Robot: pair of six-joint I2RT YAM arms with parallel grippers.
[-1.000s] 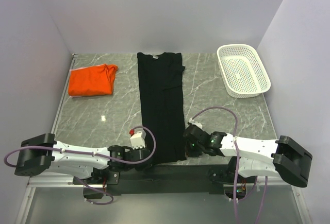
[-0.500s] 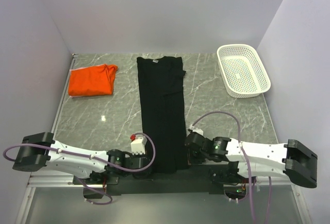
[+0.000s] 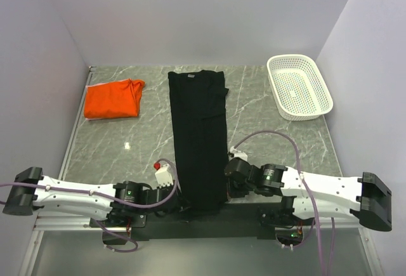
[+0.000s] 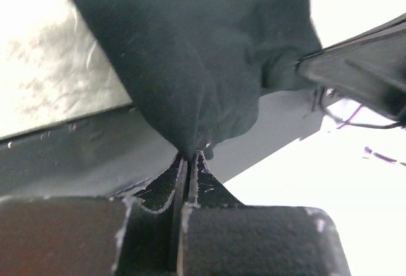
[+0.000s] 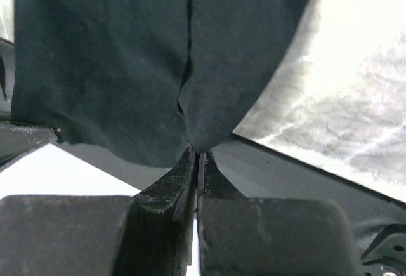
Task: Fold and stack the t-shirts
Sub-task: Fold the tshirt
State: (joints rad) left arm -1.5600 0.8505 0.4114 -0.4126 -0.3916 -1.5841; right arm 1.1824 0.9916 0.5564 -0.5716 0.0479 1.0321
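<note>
Along the near table (image 3: pixel 266 124) edge, left gripper (image 4: pixel 189 157) and right gripper (image 5: pixel 195 151) each pinching the black t-shirt (image 3: pixel 200 130) hem, orange t-shirt (image 3: pixel 113 99) far left

No text, label or number is readable, even on the black t-shirt (image 3: pixel 200 130).

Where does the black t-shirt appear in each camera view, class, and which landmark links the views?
Top external: black t-shirt lies lengthwise mid-table, hem at the near edge.
Left wrist: black t-shirt fills the upper middle, pinched by left gripper.
Right wrist: black t-shirt fills the top, pinched by right gripper.
Shared landmark: grey marble table.
</note>
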